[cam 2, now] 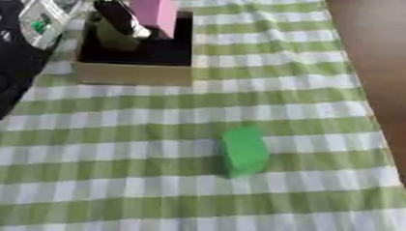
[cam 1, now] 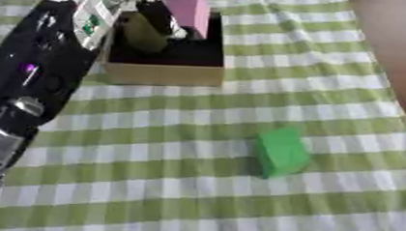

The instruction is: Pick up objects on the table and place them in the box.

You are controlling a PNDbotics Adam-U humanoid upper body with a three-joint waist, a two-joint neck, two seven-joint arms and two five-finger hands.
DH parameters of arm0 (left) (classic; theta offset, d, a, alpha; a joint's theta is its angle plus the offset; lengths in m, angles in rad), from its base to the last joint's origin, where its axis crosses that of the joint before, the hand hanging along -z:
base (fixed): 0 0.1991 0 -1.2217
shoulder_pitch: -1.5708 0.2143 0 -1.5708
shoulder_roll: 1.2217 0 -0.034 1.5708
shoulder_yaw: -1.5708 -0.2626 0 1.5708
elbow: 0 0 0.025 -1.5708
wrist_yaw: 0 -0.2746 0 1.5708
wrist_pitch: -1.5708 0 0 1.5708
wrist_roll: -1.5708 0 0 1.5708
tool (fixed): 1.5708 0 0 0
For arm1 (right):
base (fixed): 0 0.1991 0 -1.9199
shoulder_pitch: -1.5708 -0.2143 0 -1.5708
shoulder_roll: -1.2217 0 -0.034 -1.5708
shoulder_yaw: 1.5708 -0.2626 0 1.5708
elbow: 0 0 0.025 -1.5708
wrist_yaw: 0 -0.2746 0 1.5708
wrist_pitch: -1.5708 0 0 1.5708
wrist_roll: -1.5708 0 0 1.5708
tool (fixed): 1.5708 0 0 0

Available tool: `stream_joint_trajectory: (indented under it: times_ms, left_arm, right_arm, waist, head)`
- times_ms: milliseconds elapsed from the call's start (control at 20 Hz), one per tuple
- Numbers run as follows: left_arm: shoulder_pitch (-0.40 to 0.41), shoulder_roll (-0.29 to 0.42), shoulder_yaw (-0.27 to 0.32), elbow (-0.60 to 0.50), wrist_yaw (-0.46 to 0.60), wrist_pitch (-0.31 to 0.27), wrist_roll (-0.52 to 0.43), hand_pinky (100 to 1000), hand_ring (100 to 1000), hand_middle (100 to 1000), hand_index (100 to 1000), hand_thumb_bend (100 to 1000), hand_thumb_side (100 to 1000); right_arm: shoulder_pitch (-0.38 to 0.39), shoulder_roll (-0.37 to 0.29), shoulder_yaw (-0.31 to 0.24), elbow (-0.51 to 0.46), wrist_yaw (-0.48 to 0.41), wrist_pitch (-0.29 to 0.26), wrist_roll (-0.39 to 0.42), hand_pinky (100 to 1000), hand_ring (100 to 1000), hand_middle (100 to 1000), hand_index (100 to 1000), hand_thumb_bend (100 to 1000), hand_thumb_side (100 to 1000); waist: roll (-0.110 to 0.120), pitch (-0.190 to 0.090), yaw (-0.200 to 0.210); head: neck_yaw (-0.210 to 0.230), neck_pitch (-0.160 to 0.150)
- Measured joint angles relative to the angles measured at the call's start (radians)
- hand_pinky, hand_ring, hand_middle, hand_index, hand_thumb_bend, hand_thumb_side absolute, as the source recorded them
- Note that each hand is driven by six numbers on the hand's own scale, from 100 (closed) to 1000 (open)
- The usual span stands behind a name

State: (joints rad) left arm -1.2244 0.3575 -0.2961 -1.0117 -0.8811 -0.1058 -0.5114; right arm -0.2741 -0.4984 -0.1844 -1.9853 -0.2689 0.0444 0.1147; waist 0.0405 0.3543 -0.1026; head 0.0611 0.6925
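My left arm reaches in from the left to the box (cam 1: 164, 73), a tan cardboard box with a dark inside at the top of the table. My left hand (cam 2: 118, 14) is over the box, its dark fingers curled against a pink block (cam 1: 190, 9) that stands upright above the box's far side. An olive-green object (cam 1: 143, 33) lies inside the box under the hand. A green block (cam 1: 281, 151) lies alone on the cloth, nearer to me and right of the box. My right hand shows in neither view.
The table wears a green and white checked cloth (cam 1: 153, 173). Its right edge (cam 2: 359, 94) runs diagonally, with brown floor beyond. My black left forearm (cam 1: 30, 72) covers the left side of the table.
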Motion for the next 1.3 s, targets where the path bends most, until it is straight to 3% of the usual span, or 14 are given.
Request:
stream_joint_trajectory:
  times_ms: [100, 300, 350, 650, 1100, 1300]
  left_arm:
    - [0.001, -0.009, 0.002, 0.016, -0.010, -0.007, 0.003, 696, 632, 532, 682, 108, 100]
    - [0.002, -0.026, 0.005, 0.032, -0.012, -0.024, 0.007, 798, 787, 730, 861, 200, 124]
    - [0.002, -0.027, 0.006, 0.034, -0.013, -0.028, 0.009, 863, 849, 815, 922, 298, 135]
    - [0.006, -0.034, 0.018, 0.051, -0.074, -0.038, 0.024, 935, 929, 892, 985, 522, 233]
    - [0.009, -0.042, 0.030, 0.056, -0.157, -0.043, 0.073, 934, 944, 895, 971, 601, 315]
    - [0.009, -0.043, 0.031, 0.051, -0.156, -0.042, 0.075, 918, 931, 879, 957, 458, 241]
  right_arm:
    - [-0.002, 0.001, 0.000, 0.000, 0.000, 0.000, 0.000, 994, 815, 586, 846, 100, 585]
    - [-0.005, 0.001, 0.000, 0.000, 0.000, 0.004, 0.004, 995, 814, 586, 845, 100, 586]
    - [-0.005, 0.001, 0.000, 0.000, 0.000, 0.004, 0.004, 995, 814, 586, 845, 100, 586]
    - [-0.003, 0.005, 0.000, 0.000, 0.000, 0.006, 0.005, 995, 814, 586, 846, 100, 588]
    - [0.002, 0.010, 0.000, 0.000, 0.000, 0.010, 0.007, 995, 813, 586, 846, 100, 590]
    - [0.003, 0.010, 0.000, 0.000, 0.000, 0.014, 0.007, 995, 813, 586, 846, 100, 590]
  waist:
    - [0.000, 0.001, -0.001]
    - [0.000, 0.004, -0.002]
    - [0.000, 0.004, -0.003]
    - [0.000, 0.004, -0.005]
    - [0.000, 0.004, -0.005]
    - [0.000, 0.004, -0.003]
  head:
    - [0.000, 0.000]
    - [0.005, 0.000]
    - [0.006, 0.000]
    - [0.008, 0.000]
    - [0.008, 0.000]
    - [0.007, 0.000]
